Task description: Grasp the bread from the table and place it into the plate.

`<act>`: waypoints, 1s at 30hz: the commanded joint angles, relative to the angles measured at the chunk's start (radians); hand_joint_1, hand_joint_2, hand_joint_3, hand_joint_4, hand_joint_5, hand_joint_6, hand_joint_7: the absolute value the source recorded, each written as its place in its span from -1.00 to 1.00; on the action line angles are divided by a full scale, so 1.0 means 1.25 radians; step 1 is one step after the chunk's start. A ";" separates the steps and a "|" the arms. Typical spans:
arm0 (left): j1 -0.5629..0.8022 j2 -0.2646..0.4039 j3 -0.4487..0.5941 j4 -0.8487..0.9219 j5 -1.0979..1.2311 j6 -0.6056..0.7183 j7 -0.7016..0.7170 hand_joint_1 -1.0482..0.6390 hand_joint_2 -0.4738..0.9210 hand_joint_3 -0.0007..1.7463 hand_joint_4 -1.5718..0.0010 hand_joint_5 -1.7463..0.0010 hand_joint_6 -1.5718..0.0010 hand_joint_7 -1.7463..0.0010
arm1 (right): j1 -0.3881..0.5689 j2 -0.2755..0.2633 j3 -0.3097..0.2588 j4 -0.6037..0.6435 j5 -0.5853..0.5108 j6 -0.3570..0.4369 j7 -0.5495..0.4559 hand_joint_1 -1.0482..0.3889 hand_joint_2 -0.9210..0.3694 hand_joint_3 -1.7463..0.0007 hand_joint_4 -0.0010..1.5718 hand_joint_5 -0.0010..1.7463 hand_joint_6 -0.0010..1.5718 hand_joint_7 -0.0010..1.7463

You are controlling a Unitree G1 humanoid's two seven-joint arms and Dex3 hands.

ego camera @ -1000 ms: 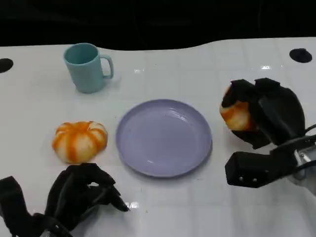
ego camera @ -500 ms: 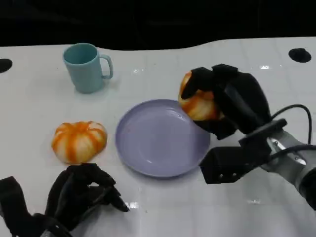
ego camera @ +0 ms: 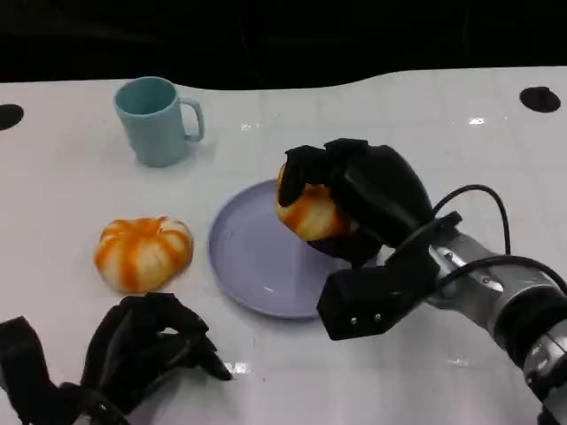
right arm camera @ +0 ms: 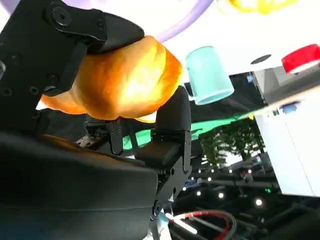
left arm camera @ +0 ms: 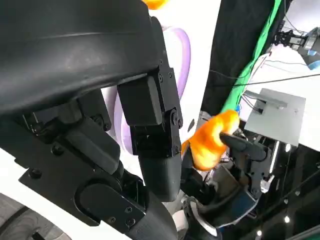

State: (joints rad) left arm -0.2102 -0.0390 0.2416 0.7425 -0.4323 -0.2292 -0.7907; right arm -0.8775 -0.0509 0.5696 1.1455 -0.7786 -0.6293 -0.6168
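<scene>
My right hand (ego camera: 363, 199) grips an orange-and-white bread roll (ego camera: 308, 212) and holds it just above the right half of the lilac plate (ego camera: 248, 261) at the table's middle. The right wrist view shows the same roll (right arm camera: 120, 80) clamped between the black fingers (right arm camera: 75, 30), with the plate's rim (right arm camera: 192, 17) beyond it. A second, pumpkin-shaped striped roll (ego camera: 142, 252) lies on the table left of the plate. My left hand (ego camera: 146, 350) rests at the near left with its fingers curled in and nothing in them. From the left wrist, the held roll (left arm camera: 212, 140) shows past the plate (left arm camera: 182, 55).
A teal mug (ego camera: 158, 119) stands at the back left, its handle to the right; it also appears in the right wrist view as a teal mug (right arm camera: 207, 75). Two small black round holes (ego camera: 539, 97) sit near the table's far corners. The table's far edge meets a dark background.
My right hand has carried the roll leftward, from the table right of the plate to over the plate's right half. The left hand and the striped roll have stayed put.
</scene>
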 commanded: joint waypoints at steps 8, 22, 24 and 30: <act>0.015 0.009 -0.001 -0.015 0.004 0.004 0.011 -1.00 0.55 -1.00 -1.00 0.31 -1.00 0.56 | -0.030 0.026 -0.011 0.061 0.031 0.033 0.110 0.13 -0.49 0.26 -0.08 0.31 0.01 -0.33; 0.014 0.011 -0.002 -0.014 0.003 0.003 0.012 -1.00 0.55 -1.00 -1.00 0.31 -1.00 0.56 | -0.026 0.016 -0.027 0.034 0.069 0.090 0.306 -0.66 -1.00 0.72 -0.97 -0.65 -0.80 -1.00; 0.013 0.010 -0.002 -0.012 0.005 -0.004 0.012 -1.00 0.56 -1.00 -1.00 0.31 -1.00 0.56 | -0.023 0.012 -0.033 0.021 0.081 0.088 0.329 -0.72 -1.00 0.71 -0.99 -0.65 -0.85 -1.00; 0.013 0.010 -0.003 -0.015 0.004 0.002 0.014 -1.00 0.56 -1.00 -1.00 0.31 -1.00 0.56 | -0.005 -0.004 -0.044 -0.018 0.101 0.074 0.364 -0.75 -1.00 0.71 -1.00 -0.64 -0.86 -0.99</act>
State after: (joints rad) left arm -0.2005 -0.0391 0.2366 0.7319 -0.4299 -0.2269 -0.7822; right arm -0.8950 -0.0334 0.5244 1.1512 -0.6713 -0.5225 -0.1796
